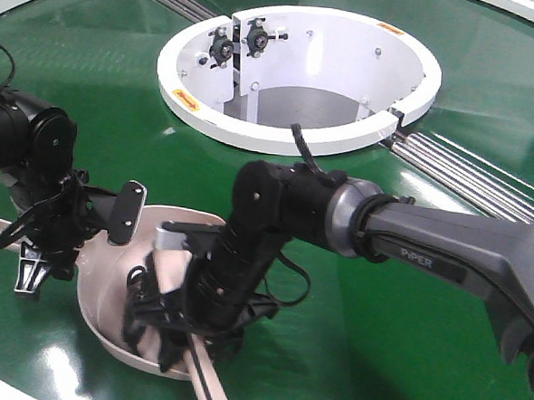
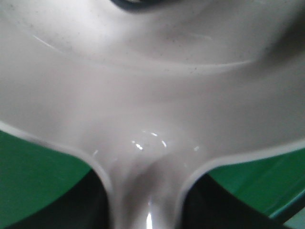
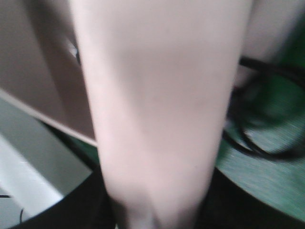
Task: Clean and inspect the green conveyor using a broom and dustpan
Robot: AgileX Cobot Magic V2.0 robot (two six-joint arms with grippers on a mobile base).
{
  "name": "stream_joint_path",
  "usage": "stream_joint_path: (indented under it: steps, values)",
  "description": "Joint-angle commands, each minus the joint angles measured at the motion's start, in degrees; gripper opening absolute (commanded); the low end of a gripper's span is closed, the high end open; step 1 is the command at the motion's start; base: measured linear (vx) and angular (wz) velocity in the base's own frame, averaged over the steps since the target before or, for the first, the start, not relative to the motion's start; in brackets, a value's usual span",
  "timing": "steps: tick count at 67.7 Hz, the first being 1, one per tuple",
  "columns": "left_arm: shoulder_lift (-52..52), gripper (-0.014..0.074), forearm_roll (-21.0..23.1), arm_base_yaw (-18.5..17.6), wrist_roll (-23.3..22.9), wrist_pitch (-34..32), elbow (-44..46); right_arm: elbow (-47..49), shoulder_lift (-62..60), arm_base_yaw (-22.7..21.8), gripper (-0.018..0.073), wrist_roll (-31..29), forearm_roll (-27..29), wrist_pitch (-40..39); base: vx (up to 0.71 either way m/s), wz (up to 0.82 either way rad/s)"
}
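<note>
Glossy green conveyor (image 1: 395, 335) with white central ring (image 1: 280, 139) and steel rollers (image 1: 468, 176), beige dustpan (image 1: 98, 294) on its near part

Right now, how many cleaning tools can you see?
2. The dustpan is at the green conveyor's near left, its handle in the left gripper; the broom is in the right gripper, over the pan. More may lie out of view.

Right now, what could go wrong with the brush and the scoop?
The arms are crowded together over the dustpan, so the right hand holding the broom might bump the left hand on the dustpan's handle. A hard brush stroke might also flick the black object out of the dustpan, back onto the green conveyor.
</note>
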State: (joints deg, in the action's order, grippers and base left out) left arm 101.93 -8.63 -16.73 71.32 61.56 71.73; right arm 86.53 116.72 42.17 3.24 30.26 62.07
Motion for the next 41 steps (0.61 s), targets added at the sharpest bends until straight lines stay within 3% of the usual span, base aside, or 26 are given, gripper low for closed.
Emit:
stream_joint_path:
  steps: [1,22,41]
  values:
    - [-2.4,-0.0008,0.3,-0.3,-0.9,-0.9,1.6,5.2,-3.0,0.1,-0.0005,-0.8,1.5,0.0,0.0,0.0]
    - [-2.4,-0.0008,0.3,-0.3,-0.9,-0.9,1.6,9.4,-5.0,-2.6,-0.0005,1.1,-3.4,-0.8,0.0,0.0]
    - [-2.4,-0.0008,0.3,-0.3,-0.9,-0.9,1.6,9.3,-11.6,-7.4,-0.0002,5.1,-16.8,4.2,0.0,0.0]
